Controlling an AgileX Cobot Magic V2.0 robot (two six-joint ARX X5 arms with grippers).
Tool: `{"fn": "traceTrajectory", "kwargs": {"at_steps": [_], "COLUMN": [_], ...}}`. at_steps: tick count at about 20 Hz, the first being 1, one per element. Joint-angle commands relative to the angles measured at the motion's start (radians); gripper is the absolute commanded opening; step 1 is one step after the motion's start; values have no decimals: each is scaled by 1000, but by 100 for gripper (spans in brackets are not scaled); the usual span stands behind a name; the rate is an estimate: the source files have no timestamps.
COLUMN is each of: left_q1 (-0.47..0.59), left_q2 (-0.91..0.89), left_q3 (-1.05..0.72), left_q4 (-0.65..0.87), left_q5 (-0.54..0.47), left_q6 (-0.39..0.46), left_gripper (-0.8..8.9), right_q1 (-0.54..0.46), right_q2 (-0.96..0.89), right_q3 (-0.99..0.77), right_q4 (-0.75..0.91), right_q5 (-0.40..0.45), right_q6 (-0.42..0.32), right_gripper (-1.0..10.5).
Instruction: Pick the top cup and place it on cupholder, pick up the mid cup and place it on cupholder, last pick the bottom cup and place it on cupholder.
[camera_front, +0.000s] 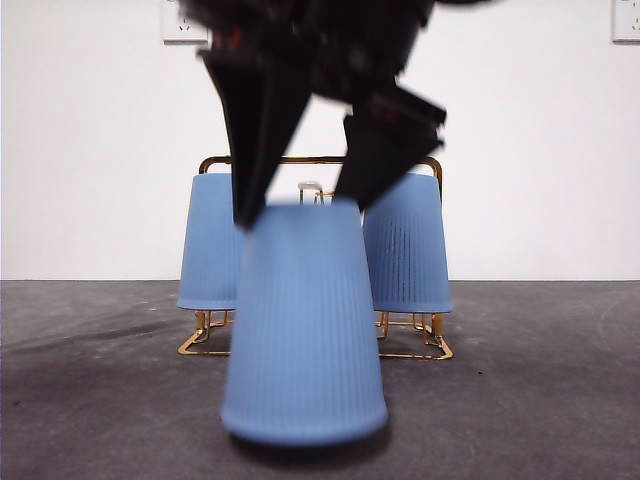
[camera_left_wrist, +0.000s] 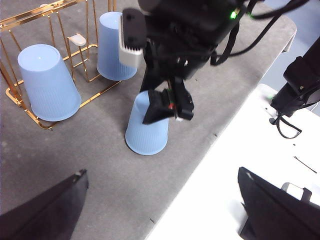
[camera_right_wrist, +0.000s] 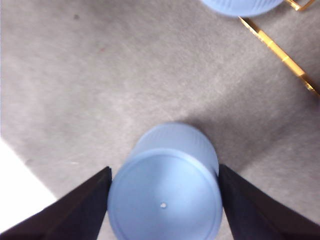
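Observation:
An upside-down blue ribbed cup (camera_front: 305, 330) (camera_left_wrist: 146, 132) (camera_right_wrist: 165, 195) is just lifting off the grey mat in front of the gold wire cupholder (camera_front: 410, 352) (camera_left_wrist: 45, 12). Two more blue cups sit inverted on the cupholder's pegs, one at its left (camera_front: 208, 250) (camera_left_wrist: 47, 82) and one at its right (camera_front: 410, 250) (camera_left_wrist: 115, 45). My right gripper (camera_front: 305, 208) (camera_right_wrist: 164, 171) (camera_left_wrist: 165, 105) grips the front cup, one jaw on each side of its upturned bottom. My left gripper (camera_left_wrist: 160, 172) waits open, high above the mat's edge, with nothing in it.
The grey mat (camera_front: 540, 400) ends at a white tabletop (camera_left_wrist: 240, 150) on the side where the left arm waits. A small white-tipped peg (camera_front: 310, 186) stands in the middle of the cupholder, between the two cups. A white wall is behind.

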Motion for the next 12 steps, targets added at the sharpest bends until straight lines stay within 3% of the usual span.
{"fn": "traceTrajectory", "kwargs": {"at_steps": [1, 8, 12], "left_q1": [-7, -7, -7], "left_q2": [4, 5, 5], "left_q3": [9, 9, 9], "left_q4": [5, 8, 24], "left_q5": [3, 3, 3], "left_q6": [9, 9, 9], "left_gripper": [476, 476, 476], "right_q1": [6, -24, -98], "right_q2": [4, 4, 5], "right_q3": [138, 428, 459], "right_q4": [-51, -152, -134], "right_q5": [15, 159, 161], "right_q6": [-12, -13, -16], "right_gripper": [266, 266, 266]}}
